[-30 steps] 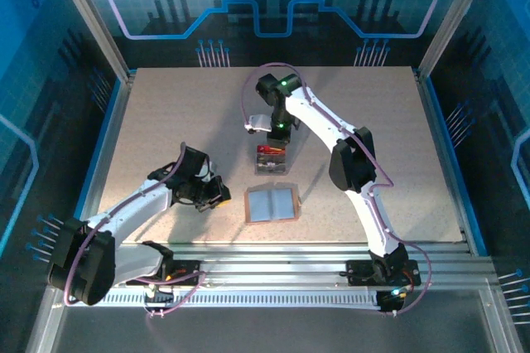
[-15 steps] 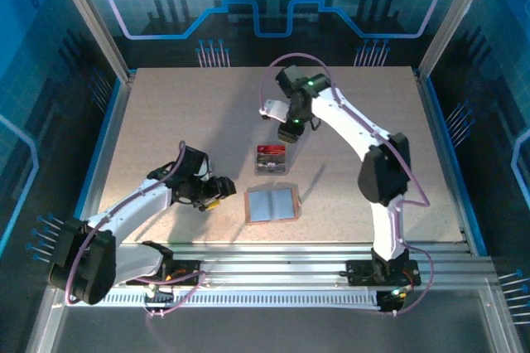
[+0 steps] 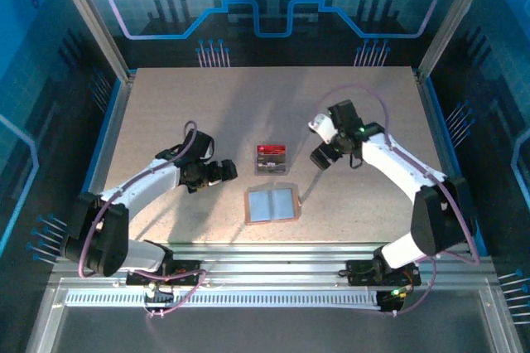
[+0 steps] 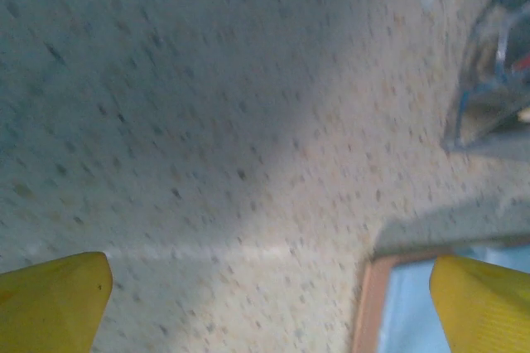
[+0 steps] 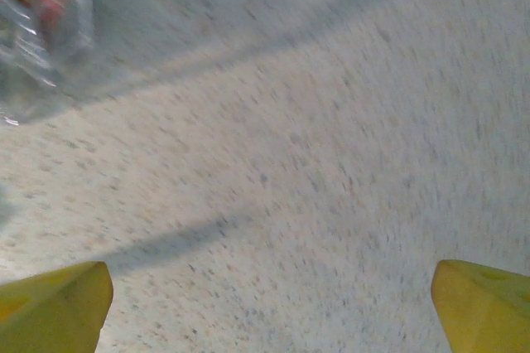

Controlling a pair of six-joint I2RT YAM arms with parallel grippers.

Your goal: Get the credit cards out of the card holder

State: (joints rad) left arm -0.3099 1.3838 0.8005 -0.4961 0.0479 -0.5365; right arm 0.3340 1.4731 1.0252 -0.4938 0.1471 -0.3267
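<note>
The salmon-pink card holder (image 3: pixel 271 203) lies unfolded on the table, pale blue-grey pockets up; its corner (image 4: pixel 431 303) enters the left wrist view at lower right. The credit cards (image 3: pixel 270 152), a red one on top, lie in a small clear plastic tray (image 3: pixel 271 159) just behind it. My left gripper (image 3: pixel 227 170) is to the left of the tray, open, its yellow fingertips (image 4: pixel 58 297) wide apart over bare table. My right gripper (image 3: pixel 318 157) is to the right of the tray, open and empty, fingertips (image 5: pixel 484 303) far apart. The tray's blurred edge (image 5: pixel 37 30) appears at upper left.
The speckled beige table (image 3: pixel 166 113) is bounded by blue side rails and an aluminium rail (image 3: pixel 273 253) at the near edge. Both arm bases sit at the near edge.
The right arm has swung away from above the tray to its right side. The left gripper has shifted back from the near edge.
</note>
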